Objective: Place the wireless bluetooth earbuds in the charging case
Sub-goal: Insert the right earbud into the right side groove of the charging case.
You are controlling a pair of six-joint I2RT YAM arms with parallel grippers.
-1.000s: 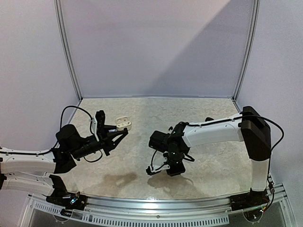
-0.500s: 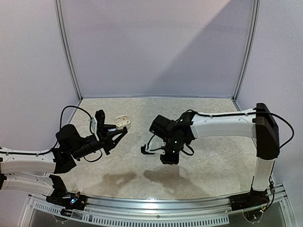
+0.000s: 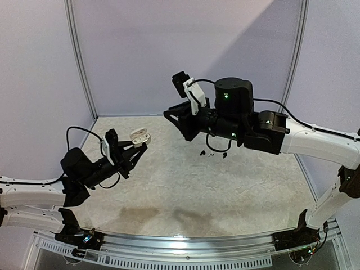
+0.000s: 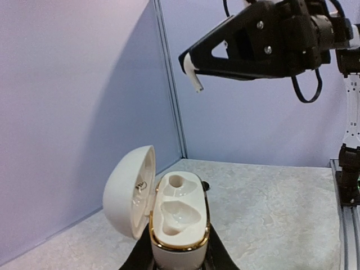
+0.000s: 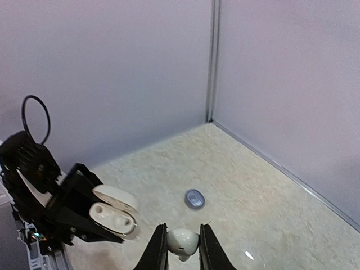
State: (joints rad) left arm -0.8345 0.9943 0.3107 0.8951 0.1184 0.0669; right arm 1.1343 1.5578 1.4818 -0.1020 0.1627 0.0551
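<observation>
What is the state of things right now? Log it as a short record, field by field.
left tool: shut on the charging case, held off the table
case lid: open, both sockets look empty
right tool: shut on a white earbud, in the air, apart from the case
table: small dark pieces lying loose

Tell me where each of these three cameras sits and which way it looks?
Top: fixed above and behind, looking down on the table; left arm and right arm show.
Left wrist: on the left claw, looking forward over the open charging case it grips; its fingers show beneath.
Right wrist: on the raised right claw, looking across the table; its fingers pinch a white earbud.
Shared: each wrist view shows the other claw; all show the case.
</observation>
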